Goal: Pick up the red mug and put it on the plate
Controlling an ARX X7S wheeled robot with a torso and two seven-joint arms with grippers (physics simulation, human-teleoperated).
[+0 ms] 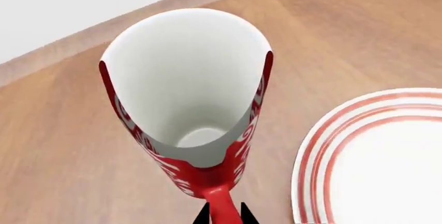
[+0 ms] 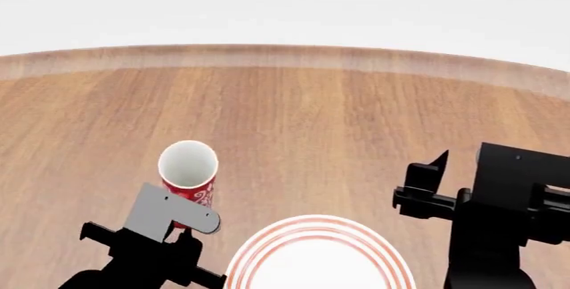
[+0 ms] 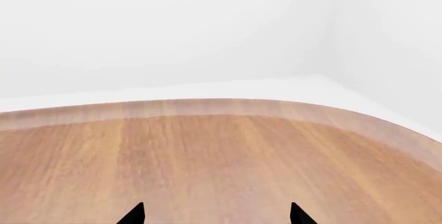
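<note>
Left hand (image 1: 222, 214) clamps the handle of the tall red floral mug (image 1: 190, 105); right hand (image 3: 215, 214) wide; mug not yet on the red-ringed white plate (image 1: 324, 146) at its 4 o'clock on the wooden counter (image 2: 356, 115).

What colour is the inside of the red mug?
White inside the red mug, clearest in the left wrist view.

The left gripper (image 1: 224, 214) was closed, its two black fingertips pinching together. The right gripper (image 3: 217, 214) stood open, its fingertips (image 3: 133, 215) well apart, the right arm (image 2: 488, 225) held forward.
</note>
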